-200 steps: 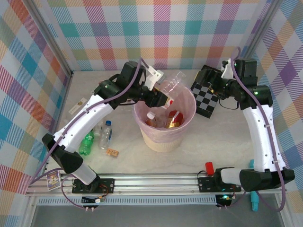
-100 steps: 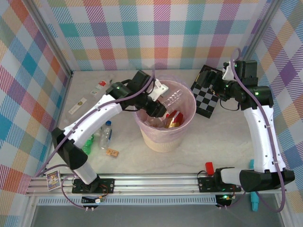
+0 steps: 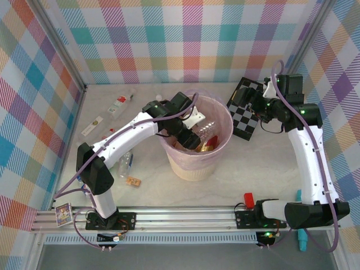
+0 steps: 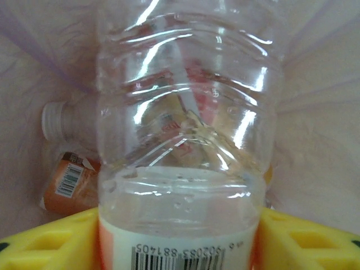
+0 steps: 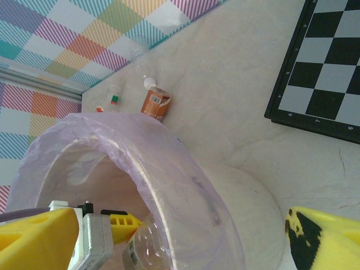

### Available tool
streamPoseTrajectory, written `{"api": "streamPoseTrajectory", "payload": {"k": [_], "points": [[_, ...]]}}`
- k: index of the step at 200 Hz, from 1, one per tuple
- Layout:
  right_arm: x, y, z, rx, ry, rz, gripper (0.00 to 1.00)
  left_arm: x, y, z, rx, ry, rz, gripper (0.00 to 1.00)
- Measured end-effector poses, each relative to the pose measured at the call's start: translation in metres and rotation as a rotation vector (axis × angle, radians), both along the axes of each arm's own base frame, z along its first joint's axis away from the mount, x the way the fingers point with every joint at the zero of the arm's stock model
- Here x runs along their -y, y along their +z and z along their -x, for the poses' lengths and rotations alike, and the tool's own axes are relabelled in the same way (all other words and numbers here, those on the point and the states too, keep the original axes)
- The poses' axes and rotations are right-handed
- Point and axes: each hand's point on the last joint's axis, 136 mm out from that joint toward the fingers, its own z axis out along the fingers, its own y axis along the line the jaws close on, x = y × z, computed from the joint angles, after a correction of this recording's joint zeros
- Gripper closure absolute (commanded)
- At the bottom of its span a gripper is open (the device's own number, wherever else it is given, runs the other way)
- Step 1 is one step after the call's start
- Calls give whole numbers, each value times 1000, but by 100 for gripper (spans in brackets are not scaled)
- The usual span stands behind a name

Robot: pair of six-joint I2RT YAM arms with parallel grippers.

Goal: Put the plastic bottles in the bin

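Hanging below bin (image 3: 198, 167) rim, clear bottle (image 4: 185, 112) btwn L jaws, walls close.

A pale marbled tabletop (image 3: 253, 163) is pictured with the pink-lined bin (image 3: 194, 169) stood at its centre. A checkerboard (image 3: 243, 119) is placed just right of the bin. A small brown block (image 3: 133, 181) and a clear bottle (image 3: 125, 163) are seen to its left, and further bottles (image 3: 120, 104) are scattered at the back left.

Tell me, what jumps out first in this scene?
A cream bin with a pink liner stands mid-table, and the left arm's gripper reaches down into it with a clear bottle between its yellow fingers. Right of the bin lies a black-and-white checkerboard, all ringed by bright plaid walls.
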Motion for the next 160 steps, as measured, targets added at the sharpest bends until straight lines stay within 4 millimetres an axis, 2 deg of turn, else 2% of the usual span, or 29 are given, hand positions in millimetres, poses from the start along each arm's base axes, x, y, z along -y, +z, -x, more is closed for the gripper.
{"api": "streamPoseTrajectory", "payload": {"k": [45,63,93,120,146,160], "points": [[0,-4,0,-6,0,0,6,2,3,2,-1,-19,9,2],[-1,-5,0,-7,2,-2,6,6,17,1,25,-42,35,0],[0,-4,0,-4,2,-2,6,13,63,-3,115,-81,109,0],[0,-4,2,-2,2,-3,6,12,112,2,196,-98,199,0],[-1,-5,3,-5,6,-6,6,-1,163,3,262,-53,327,0],[-1,-6,3,-5,8,-8,6,-20,190,-10,295,34,407,0]]}}
